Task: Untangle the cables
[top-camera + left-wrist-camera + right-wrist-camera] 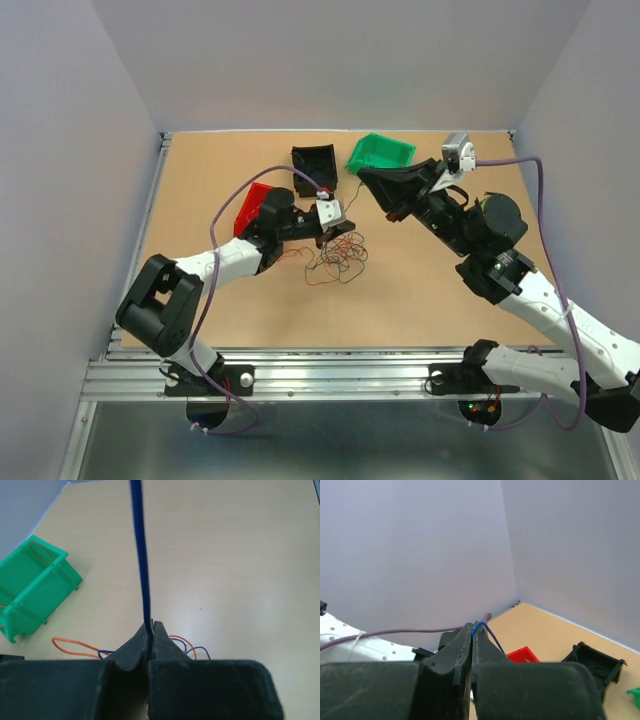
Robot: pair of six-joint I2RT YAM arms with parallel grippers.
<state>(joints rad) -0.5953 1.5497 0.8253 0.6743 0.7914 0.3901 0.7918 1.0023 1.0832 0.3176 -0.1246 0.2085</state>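
Cables (337, 258) heap beside left pincer (151, 625), which pinches 1 blue strand (142, 555); right pincer (473, 626) likewise pinches blue strand.

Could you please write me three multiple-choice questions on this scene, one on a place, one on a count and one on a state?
1. Where does the tangle of cables lie?
A) inside a bin
B) on the bare table, by the left gripper
C) draped over an arm

2. How many bins stand on the table?
A) two
B) three
C) five

3. How does the left gripper stand?
A) wide open
B) shut on nothing
C) shut on a blue wire

Answers:
1 B: the top view shows the tangle on the wood beside that gripper.
2 B: there is a red bin, a black bin and a green bin.
3 C: in the left wrist view its jaws pinch the blue wire.
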